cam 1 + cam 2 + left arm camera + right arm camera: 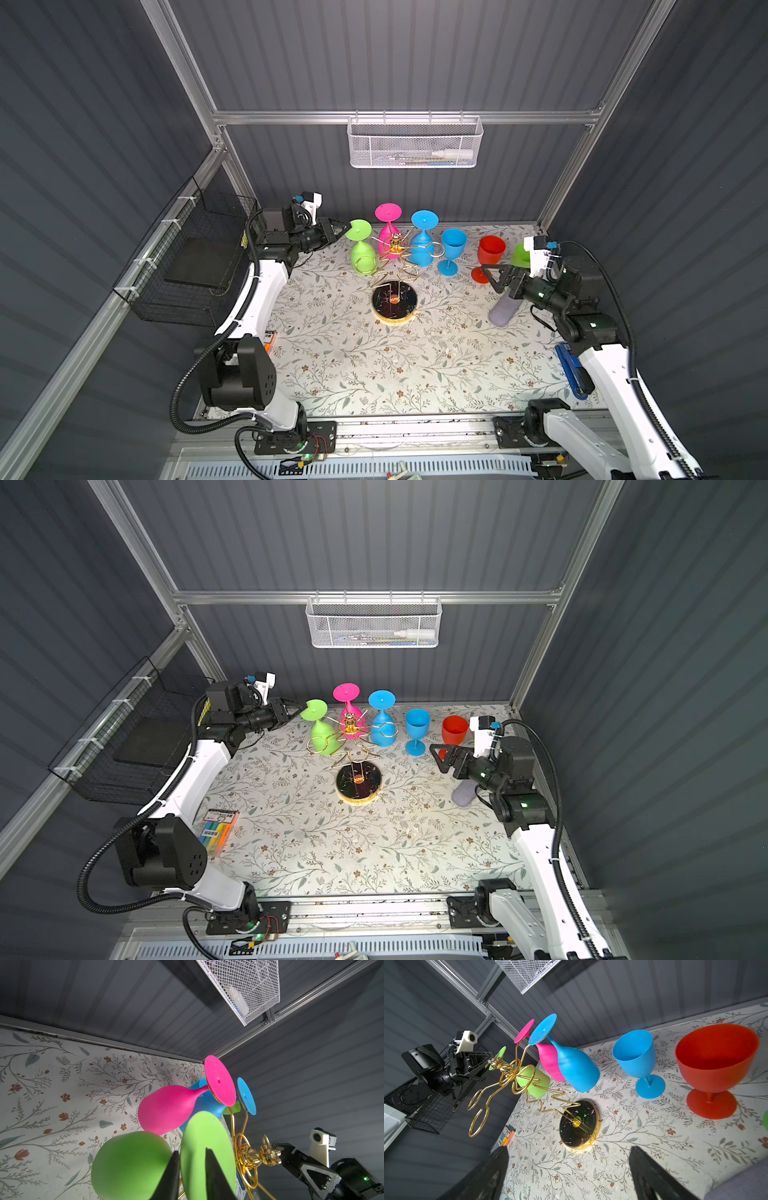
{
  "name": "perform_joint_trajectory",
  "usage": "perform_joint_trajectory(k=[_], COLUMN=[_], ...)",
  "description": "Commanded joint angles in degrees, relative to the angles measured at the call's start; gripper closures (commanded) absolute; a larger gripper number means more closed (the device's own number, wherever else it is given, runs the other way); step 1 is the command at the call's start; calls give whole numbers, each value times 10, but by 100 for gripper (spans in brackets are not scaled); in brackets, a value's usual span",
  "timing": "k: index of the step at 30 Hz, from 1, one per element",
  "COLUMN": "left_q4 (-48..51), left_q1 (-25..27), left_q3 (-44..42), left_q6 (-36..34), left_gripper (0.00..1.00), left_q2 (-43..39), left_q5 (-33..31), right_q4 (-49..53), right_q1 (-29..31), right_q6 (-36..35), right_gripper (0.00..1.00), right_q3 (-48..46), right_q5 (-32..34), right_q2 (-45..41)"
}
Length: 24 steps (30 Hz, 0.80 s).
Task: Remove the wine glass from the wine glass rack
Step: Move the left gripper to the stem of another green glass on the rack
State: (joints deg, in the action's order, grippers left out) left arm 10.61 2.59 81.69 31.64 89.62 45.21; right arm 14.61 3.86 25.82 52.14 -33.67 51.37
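Note:
The gold wire wine glass rack (395,301) stands on its round black base mid-table, also seen in a top view (359,782) and in the right wrist view (578,1124). Three glasses hang on it upside down: a green wine glass (363,257) on the left, then pink (388,232) and blue (422,249). My left gripper (344,228) reaches in from the left at the green glass's foot. In the left wrist view the left gripper (191,1151) has one finger on each face of that green foot disc (205,1132), closing on it. My right gripper (490,277) hovers open and empty over the table to the right (569,1150).
An upright blue goblet (452,249), a red one (490,251) and a green one (519,255) stand right of the rack near the right arm. A grey roll (505,311) lies under that arm. A marker pack (218,829) lies front left, and a black wire basket (195,266) hangs on the left wall.

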Motion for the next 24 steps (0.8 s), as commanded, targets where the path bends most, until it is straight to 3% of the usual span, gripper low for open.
perform_joint_trajectory(k=[1,24], left_q4=[19,32], left_q1=[2,2], left_q3=[20,34], left_q6=[-12,-6], left_gripper=[82,100], left_q2=[-1,-13], left_q5=[-5,6], right_q4=[-9,-10], right_q1=[6,22], right_q6=[6,5], right_gripper=[8,7], right_q3=[12,16], right_q5=[-5,5], right_q2=[2,17])
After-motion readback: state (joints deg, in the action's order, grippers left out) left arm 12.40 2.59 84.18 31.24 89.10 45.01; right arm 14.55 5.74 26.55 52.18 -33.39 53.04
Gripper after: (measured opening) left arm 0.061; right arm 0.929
